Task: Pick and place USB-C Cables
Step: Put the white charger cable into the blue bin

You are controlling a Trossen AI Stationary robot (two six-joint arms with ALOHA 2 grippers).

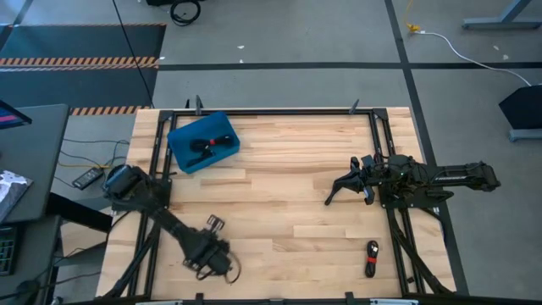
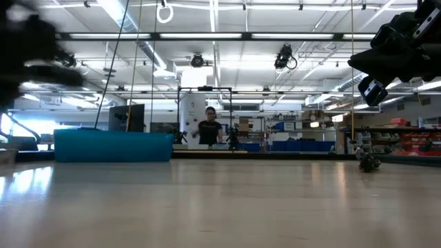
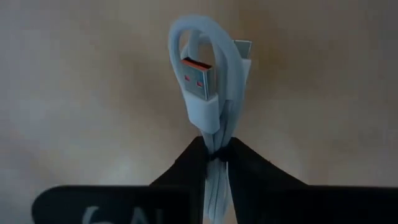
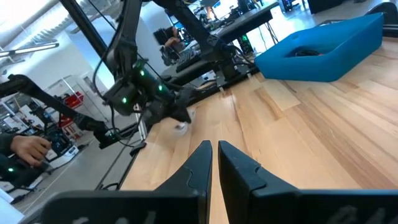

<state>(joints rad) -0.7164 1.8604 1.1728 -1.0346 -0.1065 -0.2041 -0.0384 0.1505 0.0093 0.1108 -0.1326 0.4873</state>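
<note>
My left gripper (image 1: 212,252) is near the table's near-left corner, shut on a whitish-grey coiled cable (image 3: 208,81) whose plug has an orange inside. The gripper hides this cable in the high view. In the right wrist view it shows as a pale bit (image 4: 180,127) under the left gripper. My right gripper (image 4: 214,155) hovers shut over the table's right half, holding nothing. A black-and-red coiled cable (image 1: 371,257) lies flat on the wood near the right near corner. The blue bin (image 1: 203,141) at far left holds dark cables with a red bit. My left gripper pinches the whitish-grey cable's bundled strands (image 3: 214,146) between its two fingers, just below the plug. The looped end and the plug (image 3: 199,78) stick out past the fingertips over the wood. Whether the cable touches the table I cannot tell.
Black frame rails run along the table's left, right and far edges (image 1: 271,112). Bare wood lies between the bin and my right arm (image 1: 423,178). In the low view a person (image 2: 209,127) stands far behind the table, in the room.
</note>
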